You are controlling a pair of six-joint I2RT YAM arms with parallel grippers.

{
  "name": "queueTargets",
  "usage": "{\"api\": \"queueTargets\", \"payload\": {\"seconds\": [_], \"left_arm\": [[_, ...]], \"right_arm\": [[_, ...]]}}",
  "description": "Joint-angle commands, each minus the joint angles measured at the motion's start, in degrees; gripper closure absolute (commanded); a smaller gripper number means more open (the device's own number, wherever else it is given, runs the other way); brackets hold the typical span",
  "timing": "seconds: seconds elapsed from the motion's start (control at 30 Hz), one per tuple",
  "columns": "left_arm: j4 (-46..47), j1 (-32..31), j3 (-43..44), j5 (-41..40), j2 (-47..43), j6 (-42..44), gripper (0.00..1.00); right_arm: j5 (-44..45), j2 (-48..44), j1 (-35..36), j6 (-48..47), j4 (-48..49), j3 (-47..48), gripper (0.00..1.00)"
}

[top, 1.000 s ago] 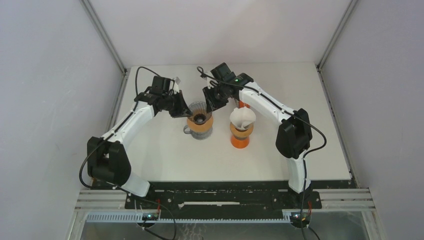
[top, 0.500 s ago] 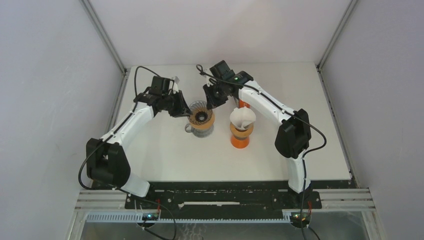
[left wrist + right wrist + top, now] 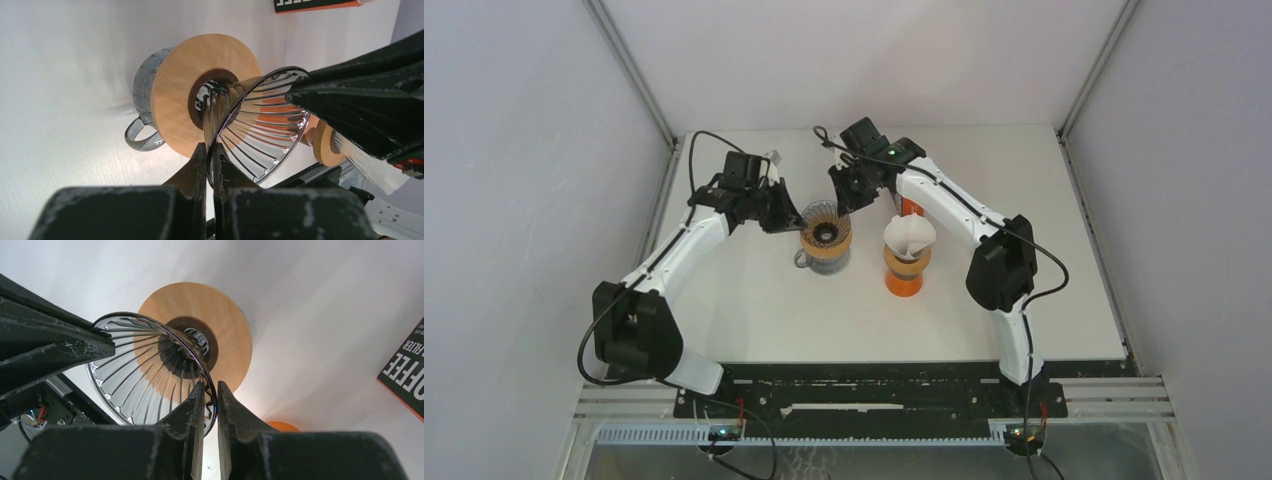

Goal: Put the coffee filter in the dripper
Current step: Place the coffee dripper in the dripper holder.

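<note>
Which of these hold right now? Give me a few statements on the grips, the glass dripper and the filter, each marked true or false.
1. The left gripper and the right gripper each pinch the rim of the glass dripper. True.
2. A paper filter already lies inside the glass dripper. False: its ribbed cone is bare in both wrist views.
3. The white filter sits on top of the orange stand, to the right of the glass dripper. True.
4. The glass dripper stands directly on the table. False: it rests on a grey mug.
5. The right gripper holds the white filter. False: neither gripper touches it.
</note>
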Motion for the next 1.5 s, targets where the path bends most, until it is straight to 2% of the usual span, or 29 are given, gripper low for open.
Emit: {"api": "queueTargets", "payload": {"seconds": [0.0, 0.97, 1.13, 1.47], "left_arm": [[-1.1, -0.2, 2.0, 0.1, 1.5, 0.7, 1.00], [-2.8, -0.5, 1.3, -1.3, 8.1, 1.4, 1.00], [-2.8, -1.6, 2.2, -1.6, 8.7, 1.3, 1.00], [-3.2, -3.4, 0.8, -3.5, 9.4, 1.6, 1.00]], "right_arm": [[-0.8, 2.3, -0.1, 0.4, -3.0, 3.8, 0.83], [2.4, 11.1, 0.0, 1.4, -5.2, 7.3, 0.89], [3.4, 11.0, 0.1, 0.3, -5.7, 5.4, 0.93], [4.7, 8.7, 0.3, -0.9, -4.2, 0.2, 0.93]]}}
